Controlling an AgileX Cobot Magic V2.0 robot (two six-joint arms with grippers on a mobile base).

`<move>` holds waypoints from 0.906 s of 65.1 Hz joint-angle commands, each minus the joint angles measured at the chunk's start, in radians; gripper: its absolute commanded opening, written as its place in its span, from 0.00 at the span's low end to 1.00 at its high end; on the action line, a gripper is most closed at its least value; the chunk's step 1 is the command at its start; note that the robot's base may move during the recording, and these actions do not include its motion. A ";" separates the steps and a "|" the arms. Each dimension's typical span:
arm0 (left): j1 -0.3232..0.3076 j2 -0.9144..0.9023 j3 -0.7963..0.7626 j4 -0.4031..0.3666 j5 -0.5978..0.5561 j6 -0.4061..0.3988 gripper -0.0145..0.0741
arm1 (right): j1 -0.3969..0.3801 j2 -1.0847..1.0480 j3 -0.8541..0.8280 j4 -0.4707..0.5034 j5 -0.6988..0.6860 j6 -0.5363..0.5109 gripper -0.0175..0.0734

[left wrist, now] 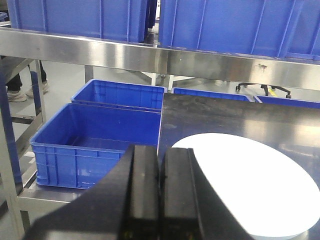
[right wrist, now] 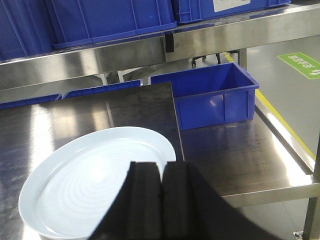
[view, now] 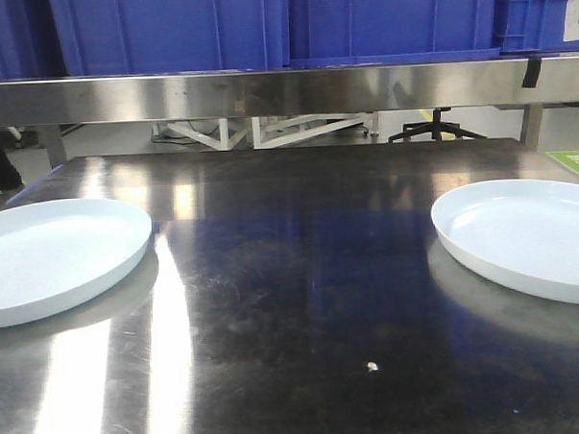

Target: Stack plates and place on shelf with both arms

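Jaws, left and right, are pressed together, empty; spread them, then lift the left plate [view: 51, 256] by its rim, level.

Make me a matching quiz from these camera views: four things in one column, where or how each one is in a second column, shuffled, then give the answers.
Column one
1. left plate
2. blue crates
3. left gripper
4. green floor marking

Column two
A. up on the shelf
B. shut, holding nothing
C. on the floor, off to the right
D. lying flat on the steel tabletop

Pairs: 1-D, 2-A, 3-B, 4-C
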 commanded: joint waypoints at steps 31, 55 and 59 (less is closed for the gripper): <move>-0.006 -0.019 0.002 0.000 -0.093 0.000 0.26 | -0.005 -0.019 0.000 -0.002 -0.090 -0.010 0.25; -0.006 -0.017 -0.004 0.004 -0.093 0.000 0.26 | -0.005 -0.019 0.000 -0.002 -0.090 -0.010 0.25; -0.006 -0.003 -0.037 0.010 -0.086 0.000 0.26 | -0.005 -0.019 0.000 -0.002 -0.090 -0.010 0.25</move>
